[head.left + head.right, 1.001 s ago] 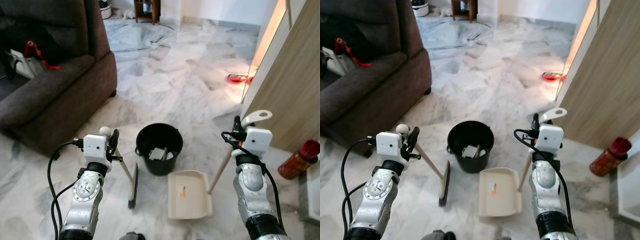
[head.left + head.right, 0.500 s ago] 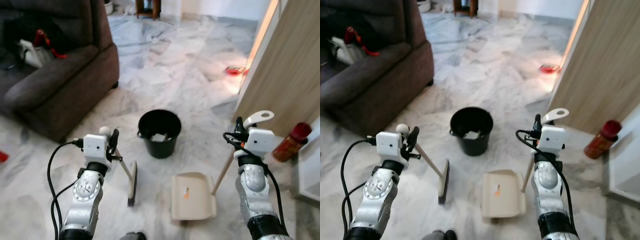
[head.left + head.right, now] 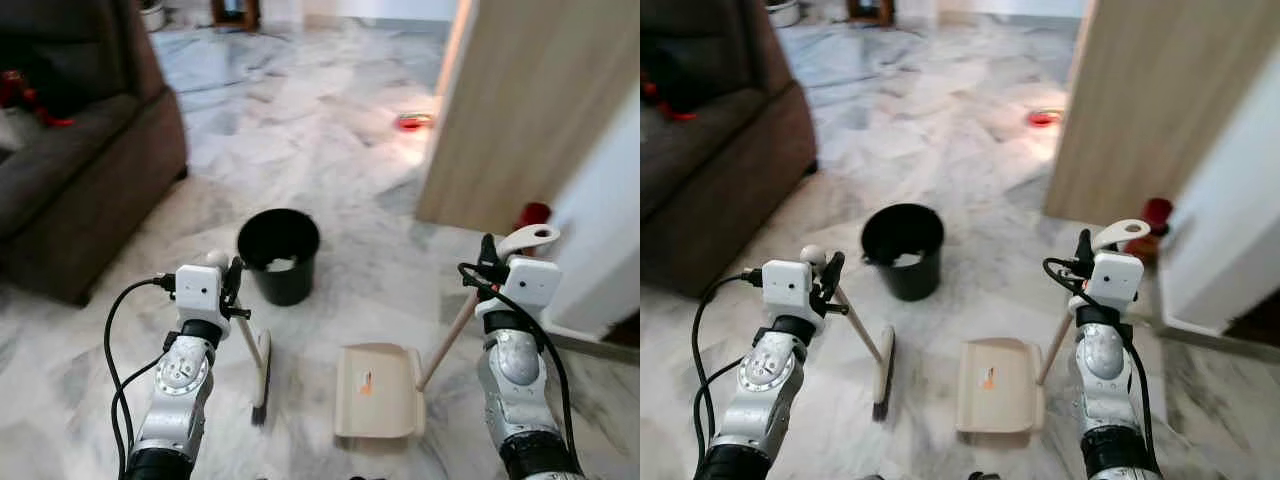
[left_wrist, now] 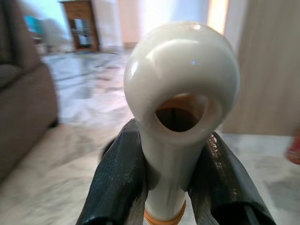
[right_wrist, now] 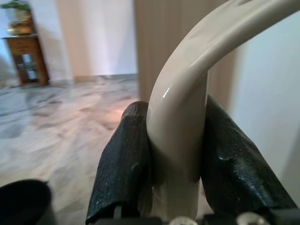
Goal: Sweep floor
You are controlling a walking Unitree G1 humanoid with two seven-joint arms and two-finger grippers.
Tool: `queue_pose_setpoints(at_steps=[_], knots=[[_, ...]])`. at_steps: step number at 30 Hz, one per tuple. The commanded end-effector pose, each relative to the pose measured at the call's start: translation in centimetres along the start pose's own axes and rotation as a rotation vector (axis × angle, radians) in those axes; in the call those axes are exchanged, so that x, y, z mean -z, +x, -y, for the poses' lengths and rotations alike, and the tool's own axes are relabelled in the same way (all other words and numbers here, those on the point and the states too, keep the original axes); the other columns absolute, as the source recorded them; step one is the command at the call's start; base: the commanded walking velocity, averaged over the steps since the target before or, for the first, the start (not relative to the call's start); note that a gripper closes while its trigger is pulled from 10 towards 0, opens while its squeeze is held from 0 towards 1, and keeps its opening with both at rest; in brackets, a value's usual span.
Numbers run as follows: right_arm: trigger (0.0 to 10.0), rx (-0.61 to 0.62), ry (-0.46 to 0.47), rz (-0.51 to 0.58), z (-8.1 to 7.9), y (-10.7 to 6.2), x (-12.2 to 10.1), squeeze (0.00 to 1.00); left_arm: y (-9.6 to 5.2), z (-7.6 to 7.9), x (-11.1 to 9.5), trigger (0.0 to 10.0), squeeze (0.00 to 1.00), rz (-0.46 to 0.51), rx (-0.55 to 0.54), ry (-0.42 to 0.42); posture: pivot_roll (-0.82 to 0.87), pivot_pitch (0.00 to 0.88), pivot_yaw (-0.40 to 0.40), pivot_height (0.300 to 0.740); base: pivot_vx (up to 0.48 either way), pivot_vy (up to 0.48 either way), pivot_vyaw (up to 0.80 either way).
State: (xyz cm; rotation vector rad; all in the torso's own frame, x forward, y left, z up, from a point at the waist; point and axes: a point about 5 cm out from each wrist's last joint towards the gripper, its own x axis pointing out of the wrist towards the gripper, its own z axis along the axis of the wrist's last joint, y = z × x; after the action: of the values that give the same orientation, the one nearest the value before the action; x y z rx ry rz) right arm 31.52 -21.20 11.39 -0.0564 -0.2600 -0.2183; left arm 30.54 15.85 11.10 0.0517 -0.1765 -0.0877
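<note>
My left gripper (image 3: 226, 276) is shut on the cream top of a broom handle (image 4: 180, 112); the broom head (image 3: 261, 378) rests on the marble floor below it. My right gripper (image 3: 490, 255) is shut on the cream loop handle (image 5: 187, 108) of a dustpan (image 3: 377, 390), which lies flat on the floor between my arms. A black bucket (image 3: 279, 255) with pale scraps inside stands just beyond the broom.
A dark brown sofa (image 3: 70, 170) fills the left side. A wooden panel (image 3: 530, 100) and a white wall (image 3: 615, 210) rise on the right, with a red bottle (image 3: 533, 215) at their foot. A red object (image 3: 412, 121) lies on the floor farther off.
The camera has swung to the right and back: bucket and sofa sit farther left in the picture, the white wall has come in. Both grippers keep their hold on broom and dustpan.
</note>
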Motion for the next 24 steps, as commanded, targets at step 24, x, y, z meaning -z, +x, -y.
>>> queue_pose_setpoints(at_steps=[24], knots=[[10.0,0.062,0.011,0.003,2.5,-0.5,-0.4,0.0,2.2,1.3,-0.1,10.0,0.0,0.026,0.056,0.046,-0.06,0.073,0.052,0.74,0.0,0.0,-0.8]])
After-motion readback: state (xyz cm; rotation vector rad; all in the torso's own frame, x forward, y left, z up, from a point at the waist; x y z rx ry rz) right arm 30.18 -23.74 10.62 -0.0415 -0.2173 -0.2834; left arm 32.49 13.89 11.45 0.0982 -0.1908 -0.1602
